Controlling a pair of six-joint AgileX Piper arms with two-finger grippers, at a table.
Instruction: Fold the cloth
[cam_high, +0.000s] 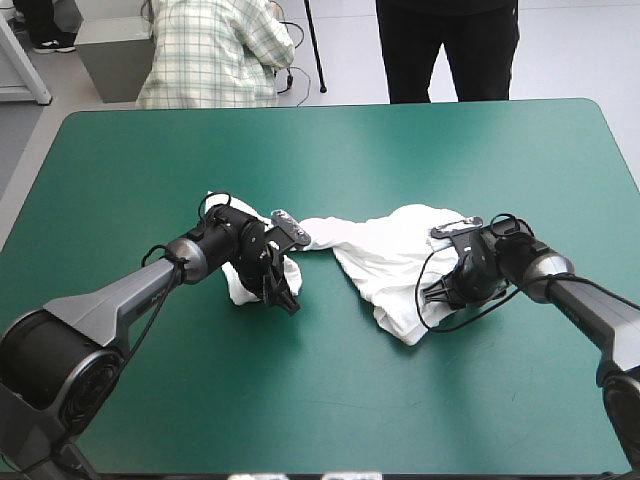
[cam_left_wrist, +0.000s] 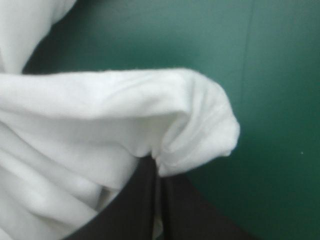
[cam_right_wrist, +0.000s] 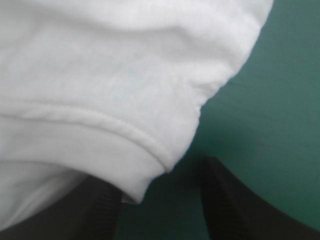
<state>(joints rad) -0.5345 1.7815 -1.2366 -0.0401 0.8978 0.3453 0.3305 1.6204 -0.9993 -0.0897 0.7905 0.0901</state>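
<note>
T-shirt (cam_high: 385, 250): white, crumpled, strung in a rumpled band across the middle of the teal-green bench (cam_high: 330, 400), clear of every bench edge. Left gripper (cam_left_wrist: 156, 167) at the band's end nearer the bench's left edge, black fingers pinched together on a bunched fold. Right gripper (cam_right_wrist: 160, 185) at the end nearer the bench's right edge, fingers spread apart, a hemmed edge draped over one.
</note>
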